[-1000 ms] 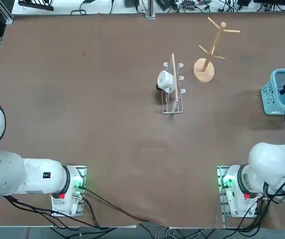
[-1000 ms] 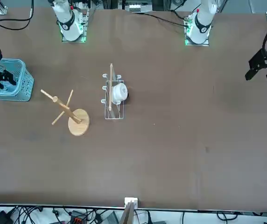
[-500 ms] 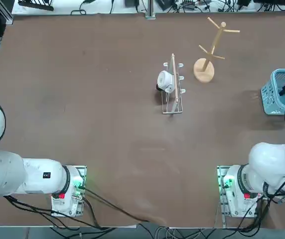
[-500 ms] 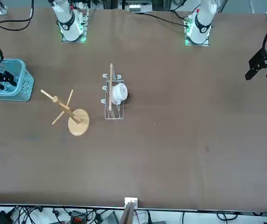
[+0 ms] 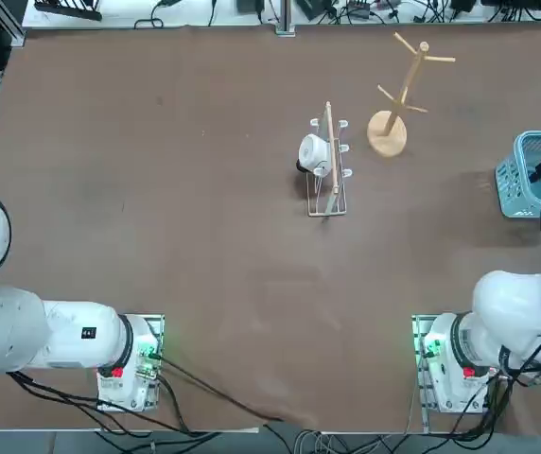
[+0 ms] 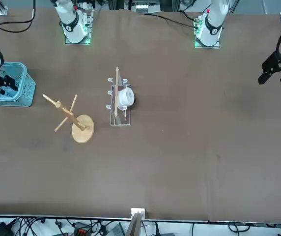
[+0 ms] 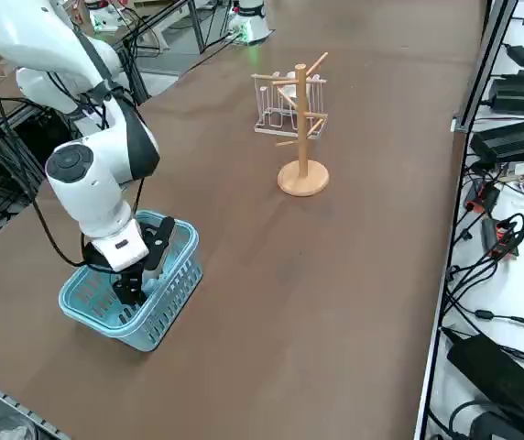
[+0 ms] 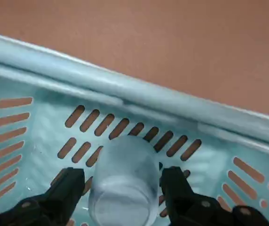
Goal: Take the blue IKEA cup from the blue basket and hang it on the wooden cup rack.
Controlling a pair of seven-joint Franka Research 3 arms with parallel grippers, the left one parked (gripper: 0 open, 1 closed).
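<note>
While basket [image 7: 166,302] unmoved, right gripper [image 8: 120,197] barely moved, jaws apart flanking cup [image 8: 122,186]

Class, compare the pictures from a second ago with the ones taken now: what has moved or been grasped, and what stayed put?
Little changed. The right gripper stays down inside the blue basket, its arm shifting only slightly in the front view; now its open fingers flank the blue cup, not yet clamped on it. The wooden cup rack, white mug and wire rack stayed put.

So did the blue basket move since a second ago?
No. In the top view the blue basket has stayed in the same place, judged against the wooden cup rack. The right claw reaches inside it.
</note>
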